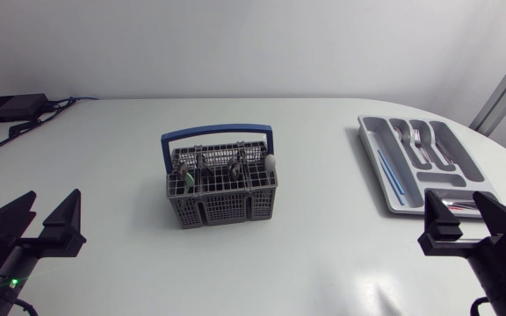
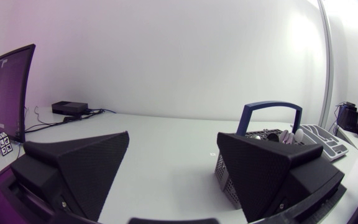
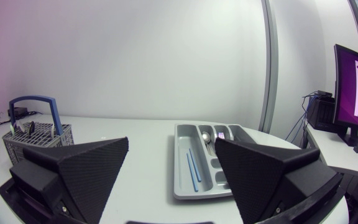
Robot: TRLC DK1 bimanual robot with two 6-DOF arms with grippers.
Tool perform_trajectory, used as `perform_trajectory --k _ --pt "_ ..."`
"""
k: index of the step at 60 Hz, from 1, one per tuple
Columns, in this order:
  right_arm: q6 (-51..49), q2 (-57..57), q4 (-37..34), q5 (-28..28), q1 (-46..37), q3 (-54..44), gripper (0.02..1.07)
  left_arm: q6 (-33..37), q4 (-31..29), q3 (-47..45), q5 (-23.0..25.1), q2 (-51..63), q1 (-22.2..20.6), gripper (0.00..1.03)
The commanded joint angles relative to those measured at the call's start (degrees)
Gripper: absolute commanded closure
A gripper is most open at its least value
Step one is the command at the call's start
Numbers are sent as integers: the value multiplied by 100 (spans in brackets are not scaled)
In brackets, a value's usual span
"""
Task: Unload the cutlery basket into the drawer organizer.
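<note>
A grey cutlery basket (image 1: 221,188) with a blue handle (image 1: 217,134) stands mid-table, holding several pieces of cutlery. The grey drawer organizer (image 1: 374,154) lies at the right, with forks (image 1: 418,140) in a middle compartment and a pair of blue chopsticks (image 1: 392,172) in its left one. My left gripper (image 1: 44,219) rests open at the near left, empty. My right gripper (image 1: 468,219) rests open at the near right, over the organizer's near end. In the left wrist view the basket (image 2: 224,171) stands ahead, partly behind a finger (image 2: 263,165). The right wrist view shows the organizer (image 3: 185,180) ahead and the basket (image 3: 17,145) farther off.
A black box (image 1: 9,107) with cables sits at the far left corner of the white table (image 1: 323,246). The table's curved right edge runs just beyond the organizer.
</note>
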Motion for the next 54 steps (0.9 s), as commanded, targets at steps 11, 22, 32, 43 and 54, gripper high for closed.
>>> perform_trajectory --k 11,22,32,43,54 --pt "65 -45 -34 -16 50 -108 7 -102 16 -141 1 -32 35 4" --pt "73 -45 -16 10 50 -108 7 -93 43 -141 1 -41 44 4" --pt "82 -54 19 63 103 -108 7 -58 148 -132 1 -41 52 4" --pt "91 -45 89 159 208 6 7 -40 157 131 1 -41 158 4" --pt "73 25 89 309 366 331 7 -40 7 518 1 -23 175 4"
